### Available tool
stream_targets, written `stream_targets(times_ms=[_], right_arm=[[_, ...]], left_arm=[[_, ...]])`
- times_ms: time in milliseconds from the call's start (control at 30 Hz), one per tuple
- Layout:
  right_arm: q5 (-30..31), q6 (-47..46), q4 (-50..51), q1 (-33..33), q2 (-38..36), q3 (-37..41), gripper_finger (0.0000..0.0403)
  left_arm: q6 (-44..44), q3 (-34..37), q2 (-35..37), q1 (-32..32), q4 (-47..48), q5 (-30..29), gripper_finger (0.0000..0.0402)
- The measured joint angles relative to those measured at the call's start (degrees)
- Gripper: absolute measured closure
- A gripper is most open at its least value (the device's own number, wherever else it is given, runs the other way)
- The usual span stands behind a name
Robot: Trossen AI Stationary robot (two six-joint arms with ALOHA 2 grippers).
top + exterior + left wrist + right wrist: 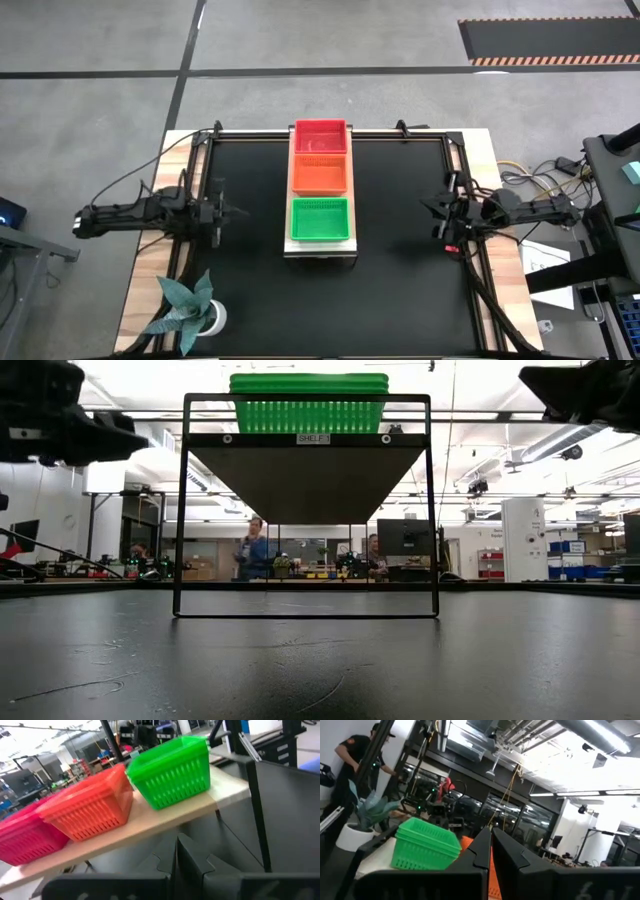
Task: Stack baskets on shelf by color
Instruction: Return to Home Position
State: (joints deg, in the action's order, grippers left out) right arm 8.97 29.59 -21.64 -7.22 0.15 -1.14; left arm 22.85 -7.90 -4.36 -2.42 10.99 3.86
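The baskets stand in three stacks on the light-wood shelf [320, 247] at the table's middle: crimson-pink [320, 136] at the far end, orange-red [319, 174] in the middle, bright green [319, 218] at the near end. The low view shows the shelf [305, 470] raised on a black frame, with the green stack [308, 405] on top. My left gripper [228, 211] hovers left of the shelf, shut and holding nothing. Its wrist view looks at all three stacks [175, 772]. My right gripper [433, 207] hovers right of the shelf, also shut and holding nothing, and faces the green stack [422, 845].
A potted plant [190, 305] in a white pot stands at the table's near left corner. The shelf's black frame legs [178, 510] stand on the black tabletop. Cables and equipment [545, 185] lie off the right edge. People [255, 550] are in the room beyond the table.
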Motion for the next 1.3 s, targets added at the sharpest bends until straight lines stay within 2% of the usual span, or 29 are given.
stream_targets(times_ms=[267, 433, 1300], right_arm=[[0.55, -11.26, 3.78, 0.0, 0.53, 0.06, 0.0394], [0.57, -14.71, 3.92, 0.0, 2.05, 0.06, 0.0394], [0.57, -14.63, 5.15, 0.0, 2.64, 0.06, 0.0394]], left_arm=[[0.0, 3.08, -0.94, 0.0, 0.28, 0.0, 0.0402], [0.02, 3.72, -1.51, 0.0, -1.83, -0.09, 0.0402], [0.02, 4.77, -5.72, 0.02, -5.7, -0.06, 0.0402]])
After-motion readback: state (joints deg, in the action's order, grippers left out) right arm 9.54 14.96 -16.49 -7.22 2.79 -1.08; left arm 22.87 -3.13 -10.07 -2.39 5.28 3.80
